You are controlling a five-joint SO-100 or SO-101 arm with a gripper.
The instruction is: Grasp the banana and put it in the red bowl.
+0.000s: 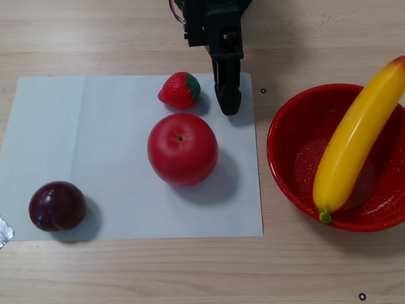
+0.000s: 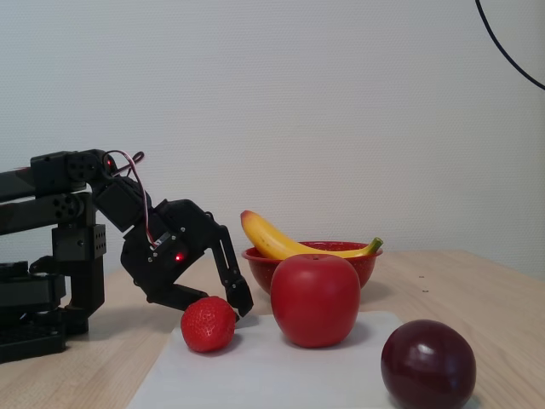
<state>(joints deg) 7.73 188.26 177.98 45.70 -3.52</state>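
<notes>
Banana placement is the matter in hand: the long, curved, glossy yellow plastic banana (image 1: 353, 138) lies across the large, round, glossy red bowl (image 1: 292, 177) at the right of the other view. Its green stem tip rests up on the near rim, and its orange-red end projects up and over the far right rim. In the fixed view the banana (image 2: 281, 242) leans on the bowl's left rim (image 2: 362, 266) and sticks out above it. I judge the deposit made, and the step in hand to be the retreat.

My black two-finger pincer (image 1: 228, 101) holds nothing. In the fixed view its fingers (image 2: 232, 298) point down at the white paper sheet (image 1: 114, 158), parted only a little. How wide the gap is, I cannot tell from either view.

Procedure for a clean retreat:
1. Note the small red plastic strawberry (image 2: 208, 324). It lies just beside my fingertips, to their left in the other view; contact cannot be ruled out.
2. Lift before swinging, so that the fingers clear the strawberry and do not drag the paper.
3. Keep away from the smooth red apple (image 1: 183, 149), which stands near the fingertips on the near side.
4. Do not brush the bowl; the banana rests on the rim and could roll out.

The dark purple plum (image 1: 57, 206) lies well apart at the near left and needs no attention.
</notes>
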